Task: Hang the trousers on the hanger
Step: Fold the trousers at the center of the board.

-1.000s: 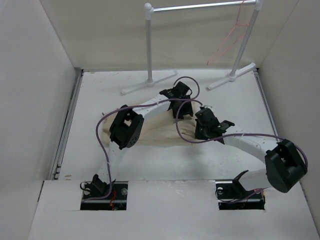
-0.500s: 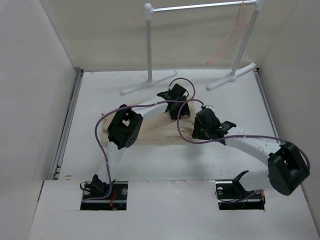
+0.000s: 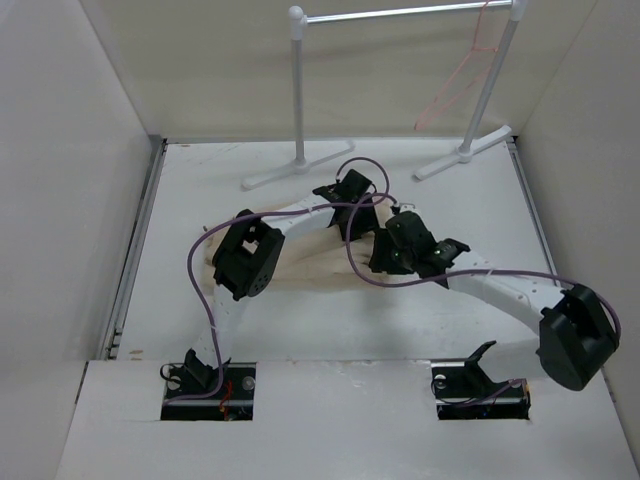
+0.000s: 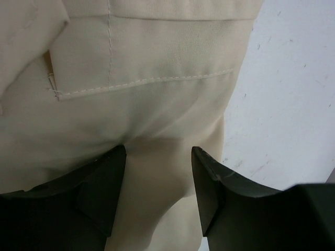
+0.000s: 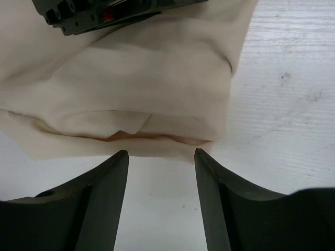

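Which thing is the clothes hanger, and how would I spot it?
At the far edge of the white table stands a white pipe garment rack. Under the right end of its top bar hangs the thin pink-red wire hanger, a triangle with a small hook. It alone hangs there; the beige trousers lie on the table.

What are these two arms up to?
They are working on beige trousers that lie on the table. The left gripper is open right over the cloth, below a stitched seam. The right gripper is open at the cloth's folded edge and holds nothing. The pink hanger the trousers should go on hangs from the rack at the back, untouched.
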